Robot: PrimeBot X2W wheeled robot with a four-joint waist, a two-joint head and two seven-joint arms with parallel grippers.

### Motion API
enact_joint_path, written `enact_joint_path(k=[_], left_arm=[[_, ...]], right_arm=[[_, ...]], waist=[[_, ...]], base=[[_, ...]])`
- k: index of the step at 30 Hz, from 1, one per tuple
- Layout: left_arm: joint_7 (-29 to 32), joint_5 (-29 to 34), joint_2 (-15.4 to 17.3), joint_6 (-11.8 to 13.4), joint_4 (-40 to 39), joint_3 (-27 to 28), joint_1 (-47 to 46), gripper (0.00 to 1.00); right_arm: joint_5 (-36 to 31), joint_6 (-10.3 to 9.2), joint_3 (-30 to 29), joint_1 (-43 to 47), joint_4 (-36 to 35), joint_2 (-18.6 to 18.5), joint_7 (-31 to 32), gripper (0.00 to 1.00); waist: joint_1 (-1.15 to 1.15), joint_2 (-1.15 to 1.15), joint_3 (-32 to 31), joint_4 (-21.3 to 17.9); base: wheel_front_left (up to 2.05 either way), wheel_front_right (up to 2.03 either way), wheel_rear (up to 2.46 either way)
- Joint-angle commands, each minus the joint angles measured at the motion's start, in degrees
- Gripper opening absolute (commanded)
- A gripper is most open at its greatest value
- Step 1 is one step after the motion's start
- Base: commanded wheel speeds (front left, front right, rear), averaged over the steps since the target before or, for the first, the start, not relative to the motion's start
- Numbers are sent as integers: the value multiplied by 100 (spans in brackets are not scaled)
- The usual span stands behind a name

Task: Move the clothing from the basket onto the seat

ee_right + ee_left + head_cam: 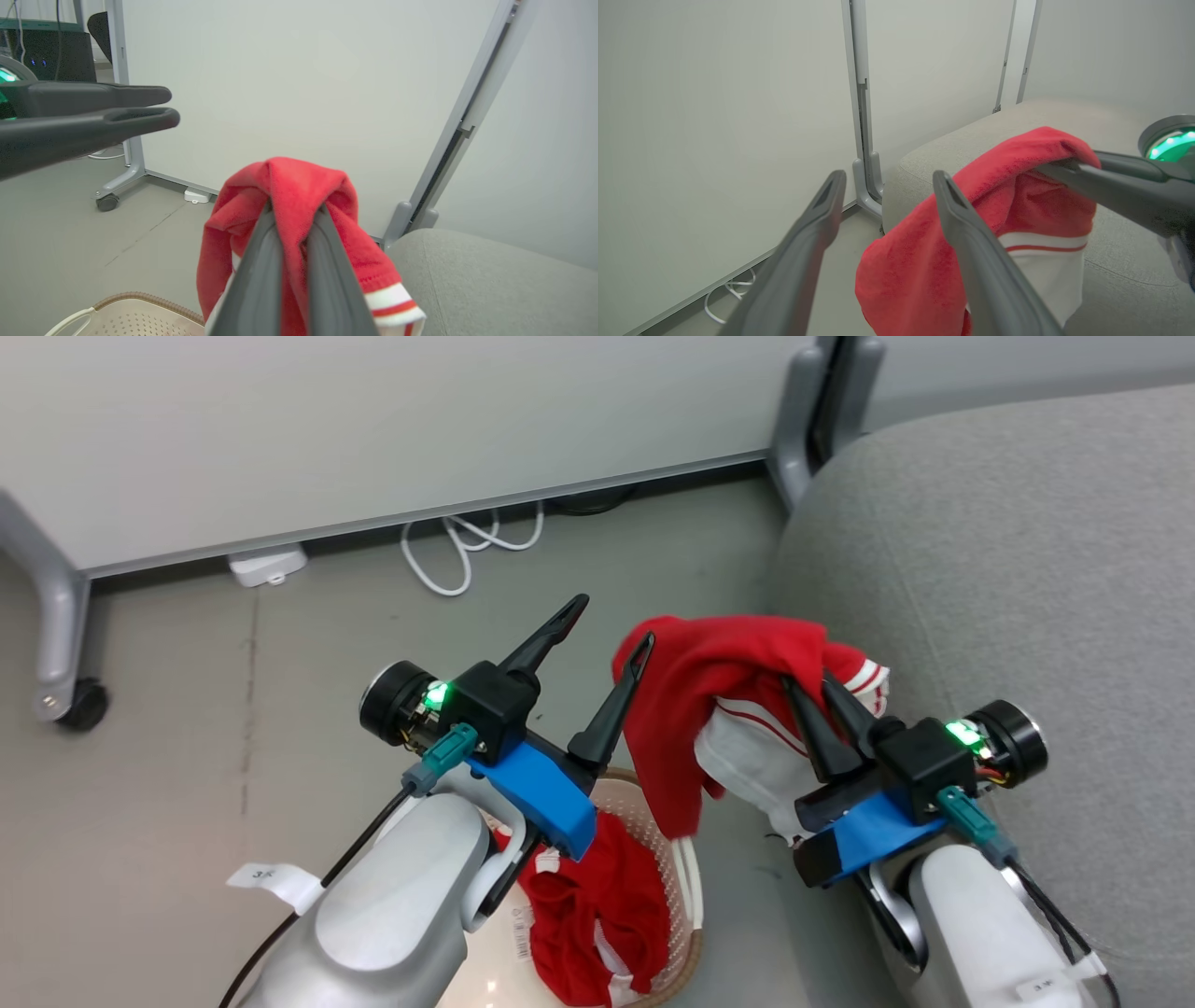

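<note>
Grey floor (187, 756), seat (1008, 569) on my R. My R end effector (808, 686) pinches one red garment (709, 663) aloft near seat edge. L end effector (611, 627) spread, empty. 2nd garment (597, 905) lies in basket (646, 826).

Office-like room: wheeled partition panels (373, 429).

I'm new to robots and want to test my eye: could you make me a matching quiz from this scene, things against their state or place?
Things:
1. left pincer
2. right pincer
3. second garment
4. seat

States or places:
A. shut on a red garment
B. grey, at the right of the head view
C. open, holding nothing
D. lying in the basket

Pairs: 1-C, 2-A, 3-D, 4-B
</note>
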Motion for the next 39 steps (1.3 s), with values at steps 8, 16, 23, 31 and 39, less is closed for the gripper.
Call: enact_joint_path(k=[8, 16, 23, 31, 39], left_arm=[[-15, 227, 28, -49, -201, -6, 277, 100], [-15, 333, -14, -99, -209, -96, 378, 100], [-15, 382, -34, -125, -256, -135, 392, 100], [-15, 427, 4, -136, -319, -125, 290, 100], [4, 546, 156, -131, -448, -83, -19, 100]], right_arm=[[91, 1, -501, 432, -505, 4, -3, 0], [178, 1, -812, 763, -843, 3, -3, 0], [320, 2, -926, 990, -1102, 5, -4, 0], [559, 1, -1102, 721, -1387, 2, -3, 0], [585, 2, -1640, -424, -1667, -235, -3, 0]], waist=[[0, 0, 28, -757], [0, 0, 80, -1258], [0, 0, 113, -1432], [0, 0, 273, -1352], [0, 0, 964, -1161]], base=[[0, 0, 0], [0, 0, 0], [0, 0, 0], [0, 0, 0], [0, 0, 0]])
